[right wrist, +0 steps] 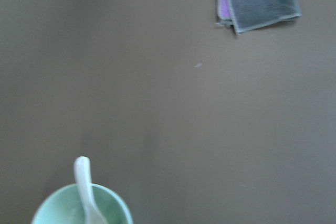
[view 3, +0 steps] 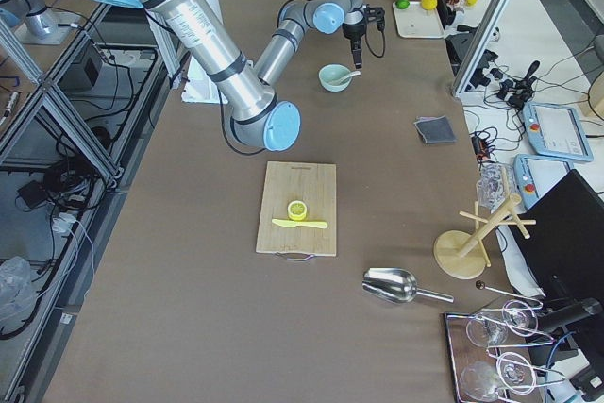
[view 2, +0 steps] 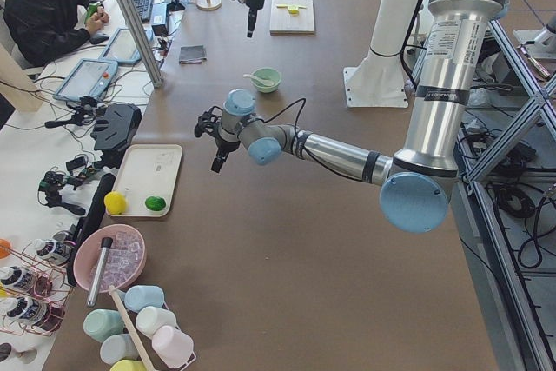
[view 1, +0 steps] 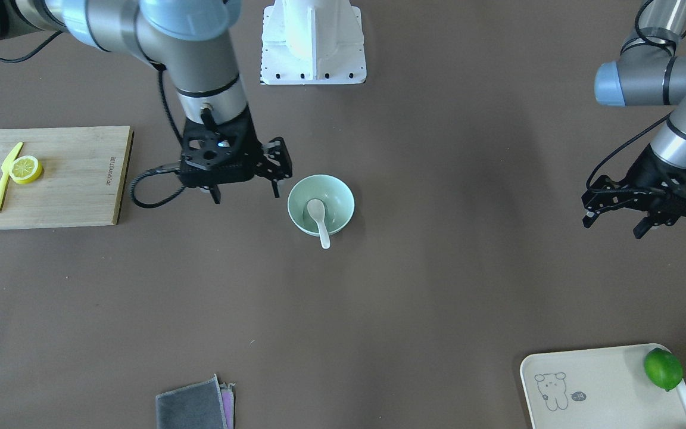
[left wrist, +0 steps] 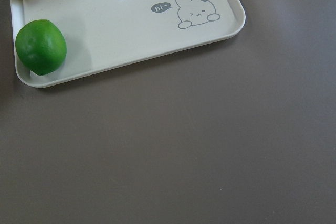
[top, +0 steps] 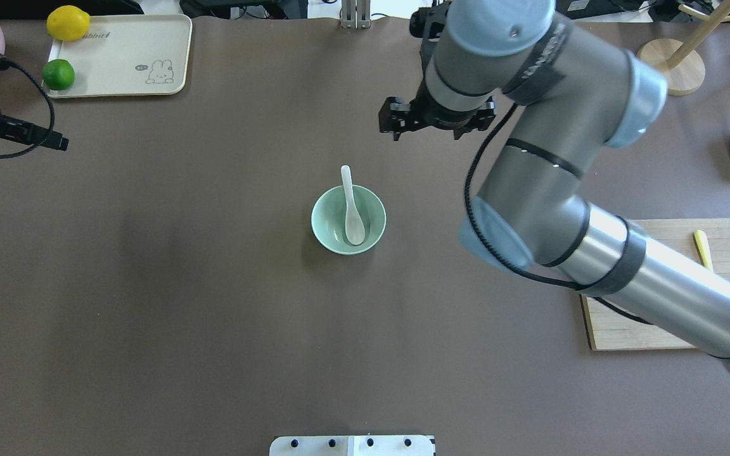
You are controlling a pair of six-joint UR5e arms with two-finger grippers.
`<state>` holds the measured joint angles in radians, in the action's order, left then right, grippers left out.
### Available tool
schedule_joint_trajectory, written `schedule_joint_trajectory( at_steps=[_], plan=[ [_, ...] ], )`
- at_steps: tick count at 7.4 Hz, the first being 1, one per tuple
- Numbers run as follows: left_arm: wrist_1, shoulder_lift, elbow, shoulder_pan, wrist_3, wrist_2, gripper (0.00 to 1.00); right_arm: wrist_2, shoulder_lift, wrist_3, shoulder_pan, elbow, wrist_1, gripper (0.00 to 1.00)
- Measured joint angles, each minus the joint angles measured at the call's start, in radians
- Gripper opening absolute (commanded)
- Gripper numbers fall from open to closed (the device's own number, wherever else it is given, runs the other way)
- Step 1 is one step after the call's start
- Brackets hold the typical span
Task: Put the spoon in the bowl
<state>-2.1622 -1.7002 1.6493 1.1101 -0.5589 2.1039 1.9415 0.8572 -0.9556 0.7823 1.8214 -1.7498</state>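
I see R claw [view 1: 245, 195] spread, empty, hovering just beside bowl [view 1: 296, 193]. Claw clear of spoon [view 1: 319, 215]: scoop in bowl, handle over rim. L claw [view 1: 612, 226] spread, empty, bowl well apart.

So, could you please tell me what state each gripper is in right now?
Left gripper: open, holding nothing.
Right gripper: open, holding nothing; the small glossy white spoon already lies in the pale mint-green round bowl.
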Motion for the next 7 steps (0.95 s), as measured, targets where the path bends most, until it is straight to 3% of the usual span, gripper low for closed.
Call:
schedule_joint_trajectory(
  at_steps=[1, 3, 5, 7],
  plan=[
    [0.022, 0.019, 0.003, 0.057, 0.070, 0.037, 0.98, 0.081, 0.088, 0.127, 0.084, 0.073, -0.058, 1.00],
    [0.125, 0.033, 0.004, 0.192, 0.244, 0.122, 0.98, 0.244, 0.284, 0.412, 0.274, 0.116, -0.086, 1.00],
    [0.213, 0.052, -0.002, 0.306, 0.358, 0.152, 0.98, 0.331, 0.448, 0.714, 0.467, 0.076, -0.087, 1.00],
    [0.236, 0.099, -0.026, 0.380, 0.436, 0.158, 0.98, 0.350, 0.540, 0.922, 0.584, 0.004, -0.085, 1.00]
  ],
)
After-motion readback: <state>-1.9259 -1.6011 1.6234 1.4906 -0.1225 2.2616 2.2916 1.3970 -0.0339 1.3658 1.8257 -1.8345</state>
